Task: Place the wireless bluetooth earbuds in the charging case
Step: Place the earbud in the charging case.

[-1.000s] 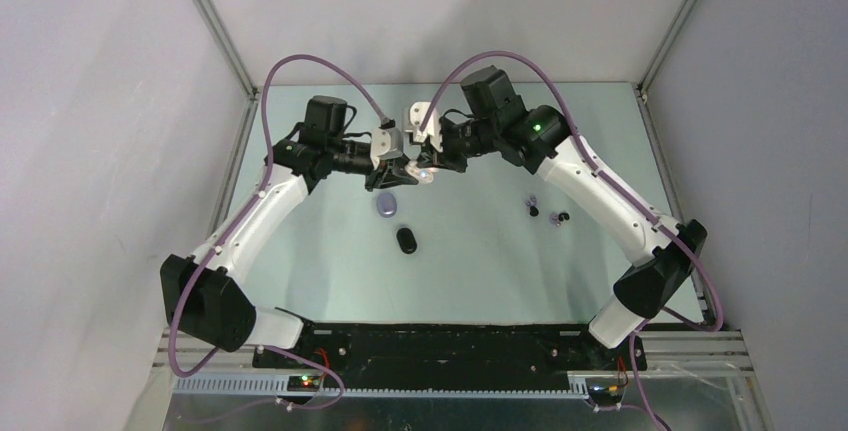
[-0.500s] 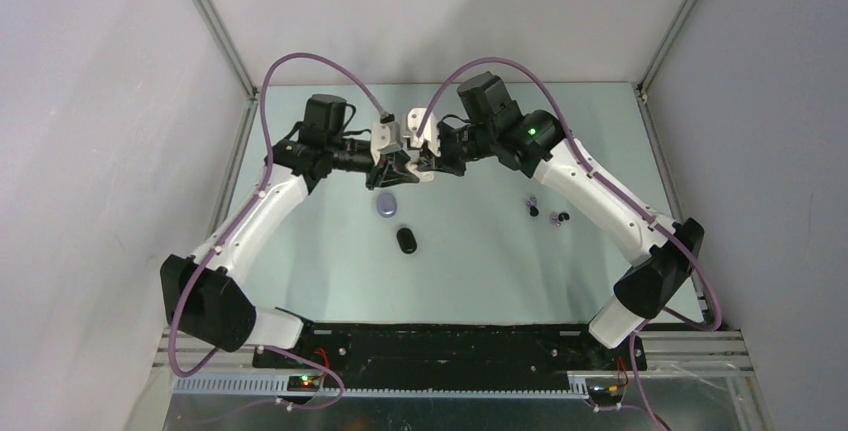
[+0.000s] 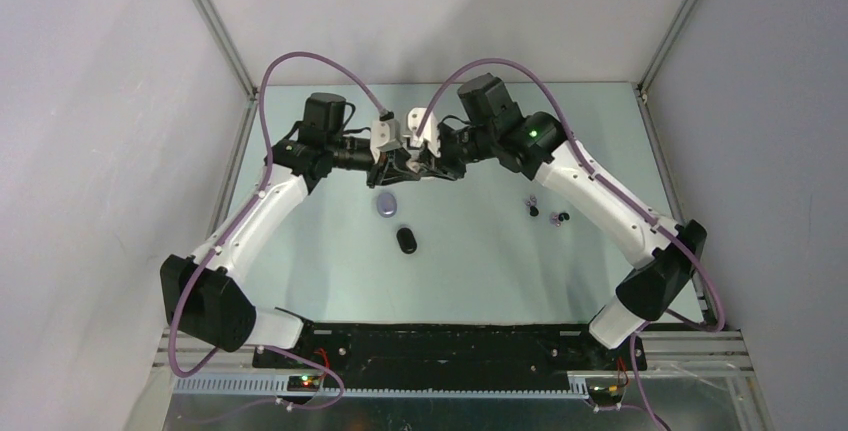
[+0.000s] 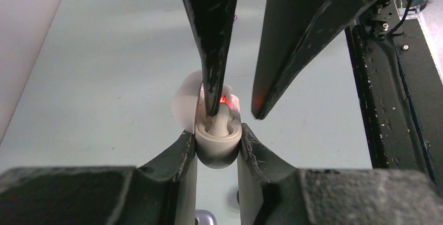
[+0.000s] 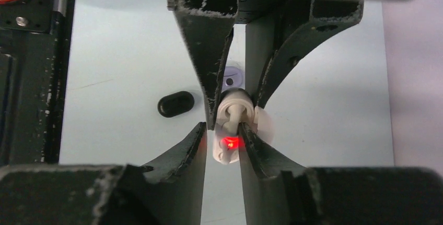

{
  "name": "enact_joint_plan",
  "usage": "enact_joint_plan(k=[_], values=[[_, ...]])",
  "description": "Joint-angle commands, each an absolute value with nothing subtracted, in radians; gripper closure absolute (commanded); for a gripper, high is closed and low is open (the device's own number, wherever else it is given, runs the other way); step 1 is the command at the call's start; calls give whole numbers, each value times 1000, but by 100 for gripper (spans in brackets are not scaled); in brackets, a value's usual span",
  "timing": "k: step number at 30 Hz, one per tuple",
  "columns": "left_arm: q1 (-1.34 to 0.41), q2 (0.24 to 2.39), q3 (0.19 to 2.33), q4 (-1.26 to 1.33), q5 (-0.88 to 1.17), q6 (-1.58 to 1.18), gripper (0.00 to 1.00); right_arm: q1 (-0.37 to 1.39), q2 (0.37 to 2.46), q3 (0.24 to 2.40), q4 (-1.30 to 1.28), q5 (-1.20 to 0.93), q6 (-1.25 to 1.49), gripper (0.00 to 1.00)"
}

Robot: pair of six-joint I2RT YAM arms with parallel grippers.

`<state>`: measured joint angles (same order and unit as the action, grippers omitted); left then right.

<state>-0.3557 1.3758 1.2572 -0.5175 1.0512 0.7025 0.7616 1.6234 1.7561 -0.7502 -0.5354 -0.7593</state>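
Top view: both arms meet in the air above the table's (image 3: 470, 251) far middle. One lavender case (image 3: 386, 205) and one black case (image 3: 406, 240) lie nearer the middle, with about four loose earbuds (image 3: 534, 211) toward the right edge.
Left wrist view: left jaws are clamped on the open white charging case (image 4: 218, 149). Right jaws are parted and hold nothing, one tip inside the case.
Right wrist view: one white earbud (image 5: 235, 114) looks seated, and a red light (image 5: 228, 142) glows.
Progress: early, it seems. The loose buds are left to do, and a second white bud cannot be told.

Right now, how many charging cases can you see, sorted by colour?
White case: 1, clamped in the left gripper
Lavender case: 1
Black case: 1
Total: 3
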Motion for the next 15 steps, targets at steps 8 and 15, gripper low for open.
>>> enact_joint_plan(k=[8, 15], values=[[-352, 1353, 1275, -433, 1087, 644, 100, 681, 1361, 1613, -686, -727, -751, 55], [-351, 1348, 1275, -438, 1097, 659, 100, 624, 1432, 1560, -582, -728, -643, 14]])
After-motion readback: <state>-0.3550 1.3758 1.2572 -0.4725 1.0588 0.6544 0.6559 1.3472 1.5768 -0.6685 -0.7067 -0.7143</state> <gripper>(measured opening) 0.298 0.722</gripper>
